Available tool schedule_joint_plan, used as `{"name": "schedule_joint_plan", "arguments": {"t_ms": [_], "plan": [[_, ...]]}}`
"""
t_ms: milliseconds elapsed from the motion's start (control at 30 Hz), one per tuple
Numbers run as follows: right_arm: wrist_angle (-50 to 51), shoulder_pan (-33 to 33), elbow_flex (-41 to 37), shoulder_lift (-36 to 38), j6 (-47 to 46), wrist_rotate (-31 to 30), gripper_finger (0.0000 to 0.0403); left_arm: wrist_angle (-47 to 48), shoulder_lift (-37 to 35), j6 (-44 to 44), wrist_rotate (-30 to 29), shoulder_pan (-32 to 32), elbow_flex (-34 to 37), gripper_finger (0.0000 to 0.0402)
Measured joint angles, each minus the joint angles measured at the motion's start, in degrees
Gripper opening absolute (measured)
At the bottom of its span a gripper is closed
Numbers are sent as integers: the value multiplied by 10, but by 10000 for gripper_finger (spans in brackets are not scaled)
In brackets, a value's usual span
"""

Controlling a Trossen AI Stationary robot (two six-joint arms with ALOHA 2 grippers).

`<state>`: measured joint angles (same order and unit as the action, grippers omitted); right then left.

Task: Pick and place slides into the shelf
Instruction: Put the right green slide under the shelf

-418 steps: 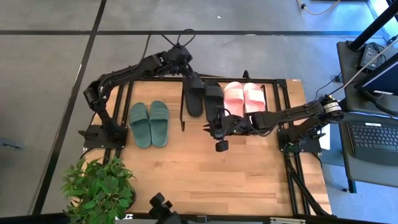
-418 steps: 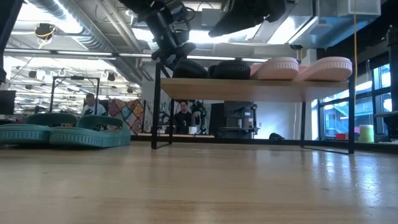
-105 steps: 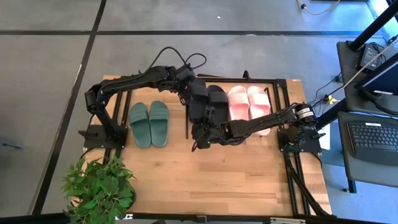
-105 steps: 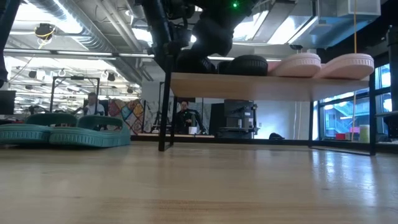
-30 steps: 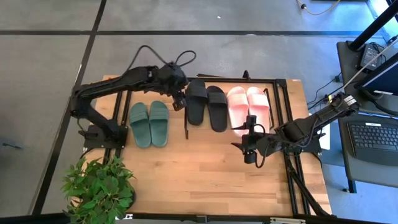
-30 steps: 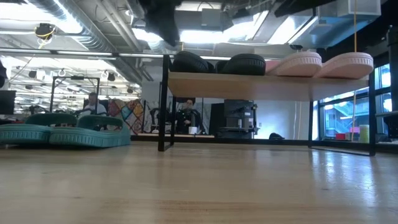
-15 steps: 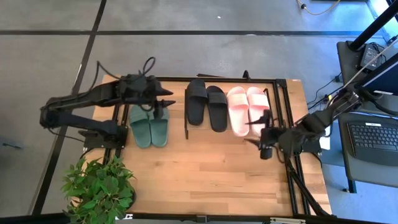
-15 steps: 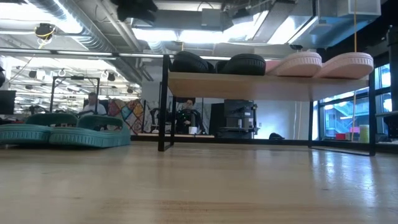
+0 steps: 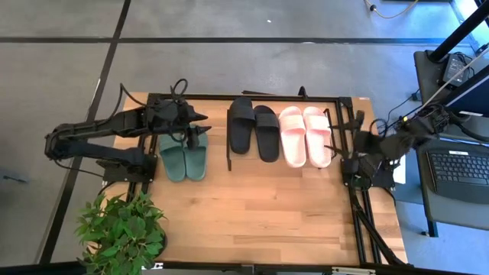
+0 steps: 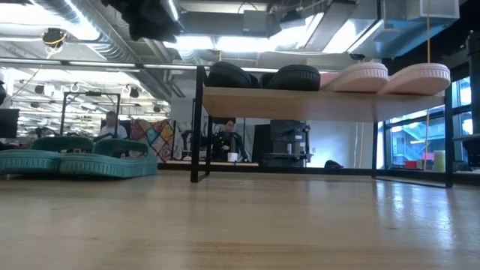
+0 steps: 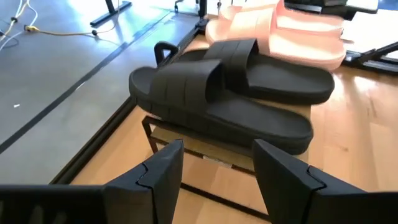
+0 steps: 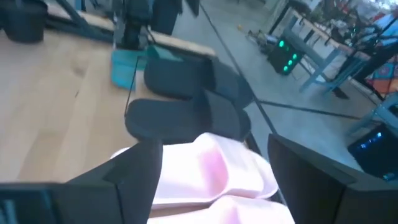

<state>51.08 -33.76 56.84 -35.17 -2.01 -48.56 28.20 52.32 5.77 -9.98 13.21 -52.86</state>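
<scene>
Two black slides (image 9: pixel 254 134) and two light pink slides (image 9: pixel 306 136) lie soles down, side by side, on the shelf (image 9: pixel 228 150), a black tube frame with a wooden board (image 10: pixel 300 106). The dark green slides (image 9: pixel 183 153) rest flat on the table to the shelf's left. My left gripper (image 9: pixel 201 127) hovers open above the green slides' far ends, pointing at the black slides (image 11: pixel 230 93). My right gripper (image 9: pixel 342 145) stands open at the shelf's right end, facing the pink slides (image 12: pixel 205 174).
A potted plant (image 9: pixel 122 233) stands at the table's near left corner. The bare wooden tabletop (image 9: pixel 260 214) stretches in front of the shelf. A desk with a keyboard (image 9: pixel 458 164) stands beyond the table's right edge. People show in the room behind (image 10: pixel 221 139).
My left gripper has drawn away from the black slides toward the table's left and now hangs over the green slides' far ends. My right gripper has pulled back toward the table's right edge and a little toward its far edge. The black and pink slides have shifted a little with the shelf toward the table's near edge; the green slides have not moved.
</scene>
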Motion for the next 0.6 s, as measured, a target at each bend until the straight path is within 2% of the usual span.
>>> {"name": "schedule_joint_plan", "arguments": {"t_ms": [133, 300, 500, 600], "plan": [[-4, 6, 0, 54, 38, -1, 287, -21, 0, -1, -6, 0, 18, 185], [-25, 9, -10, 105, 42, -3, 287, -27, 0, 13, -33, 0, 19, 185], [-178, 9, -123, 176, 130, -61, 287, -43, 0, 13, -33, 0, 19, 185], [-260, 9, -171, 224, 182, -69, 287, -51, 0, 13, -33, 0, 19, 185]]}}
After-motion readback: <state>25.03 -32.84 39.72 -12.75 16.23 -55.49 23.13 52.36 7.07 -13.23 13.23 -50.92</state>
